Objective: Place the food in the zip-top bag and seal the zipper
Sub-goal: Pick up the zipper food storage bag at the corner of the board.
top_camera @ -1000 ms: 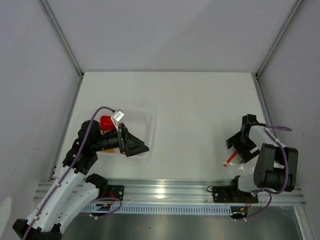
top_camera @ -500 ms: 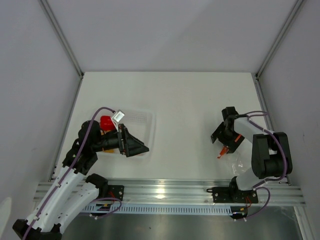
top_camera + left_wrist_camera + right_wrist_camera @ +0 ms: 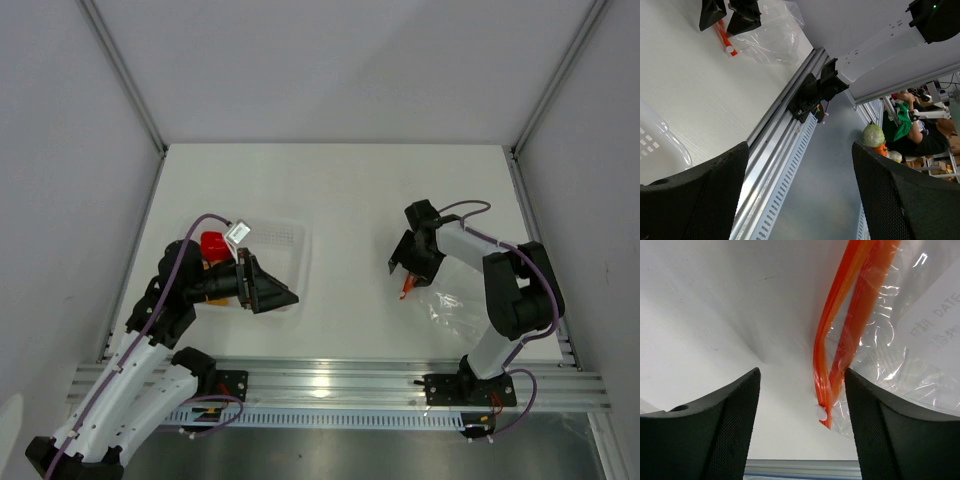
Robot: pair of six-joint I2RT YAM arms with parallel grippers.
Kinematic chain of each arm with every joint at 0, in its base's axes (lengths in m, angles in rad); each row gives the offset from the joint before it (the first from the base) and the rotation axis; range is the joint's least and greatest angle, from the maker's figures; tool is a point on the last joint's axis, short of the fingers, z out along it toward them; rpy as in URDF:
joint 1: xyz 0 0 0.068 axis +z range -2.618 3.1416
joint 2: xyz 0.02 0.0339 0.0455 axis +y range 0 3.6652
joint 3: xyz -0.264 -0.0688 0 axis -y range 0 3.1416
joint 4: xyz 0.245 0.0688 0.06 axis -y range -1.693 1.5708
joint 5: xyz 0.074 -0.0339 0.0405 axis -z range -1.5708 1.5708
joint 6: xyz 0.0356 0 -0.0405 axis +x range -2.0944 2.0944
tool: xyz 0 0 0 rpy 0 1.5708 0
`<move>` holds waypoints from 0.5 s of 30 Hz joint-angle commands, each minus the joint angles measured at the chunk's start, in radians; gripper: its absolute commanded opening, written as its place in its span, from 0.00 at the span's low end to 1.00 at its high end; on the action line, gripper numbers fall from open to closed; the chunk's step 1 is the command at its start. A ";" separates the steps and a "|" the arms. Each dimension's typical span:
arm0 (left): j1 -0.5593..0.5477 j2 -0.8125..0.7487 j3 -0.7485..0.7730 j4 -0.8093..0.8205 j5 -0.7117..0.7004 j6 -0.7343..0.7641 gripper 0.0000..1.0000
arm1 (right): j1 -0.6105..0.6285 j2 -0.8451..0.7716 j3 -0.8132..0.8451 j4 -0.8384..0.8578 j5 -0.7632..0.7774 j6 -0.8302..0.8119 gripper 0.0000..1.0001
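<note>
Our right gripper (image 3: 404, 268) hangs low over the table (image 3: 350, 200) with its fingers (image 3: 710, 430) spread wide. The orange zipper (image 3: 829, 365) of the zip-top bag (image 3: 452, 308) lies between them, closer to the finger on the right of the wrist view; we cannot tell whether it touches the plastic. The bag lies on the table's near right. Our left gripper (image 3: 278, 297), also parted and empty, sits at the near edge of the clear tray (image 3: 288, 236). The tray holds the red pepper piece (image 3: 213, 244) and an orange-yellow piece (image 3: 206, 266).
</note>
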 commanded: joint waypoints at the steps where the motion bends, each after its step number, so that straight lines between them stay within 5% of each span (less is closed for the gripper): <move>1: -0.008 0.004 0.008 0.011 -0.008 0.020 0.86 | 0.003 0.021 -0.019 0.065 0.006 0.022 0.70; 4: -0.008 0.004 0.003 0.017 -0.008 0.017 0.86 | -0.013 -0.005 -0.034 0.005 0.088 0.001 0.54; 11: -0.008 0.006 0.003 0.017 -0.002 0.018 0.86 | -0.027 0.018 -0.054 -0.019 0.135 -0.036 0.37; 15: -0.008 0.001 0.008 0.003 -0.011 0.026 0.86 | -0.015 0.046 -0.050 -0.010 0.135 -0.041 0.17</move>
